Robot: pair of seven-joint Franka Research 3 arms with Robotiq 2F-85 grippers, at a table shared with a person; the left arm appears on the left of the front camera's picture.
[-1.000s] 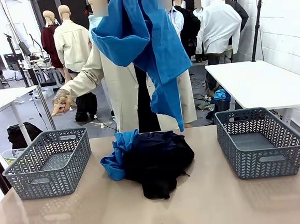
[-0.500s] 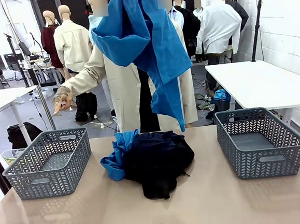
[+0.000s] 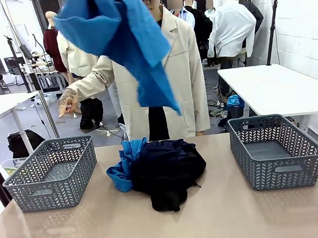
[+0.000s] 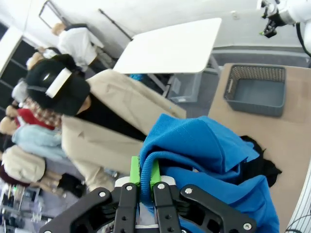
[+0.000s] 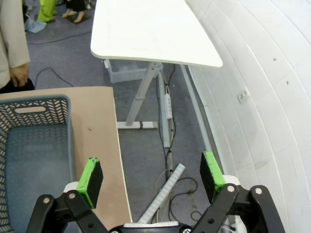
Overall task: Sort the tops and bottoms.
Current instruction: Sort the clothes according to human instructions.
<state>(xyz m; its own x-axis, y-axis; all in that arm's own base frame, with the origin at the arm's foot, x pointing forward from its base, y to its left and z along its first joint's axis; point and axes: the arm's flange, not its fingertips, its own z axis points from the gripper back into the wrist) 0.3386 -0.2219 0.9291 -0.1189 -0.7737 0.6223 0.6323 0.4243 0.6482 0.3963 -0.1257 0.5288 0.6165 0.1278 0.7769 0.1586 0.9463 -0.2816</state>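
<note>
Blue garment (image 3: pixel 122 39) dangling high, pinched by left end effector (image 4: pixel 145 173)

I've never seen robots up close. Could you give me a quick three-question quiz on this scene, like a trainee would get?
1. True or false: the left hand is shut on the blue garment.
2. How many baskets stand on the table? A one, B two, C three.
3. Fill in: the right hand is ____ (open or shut).
Key: 1 true; 2 B; 3 open.
</note>
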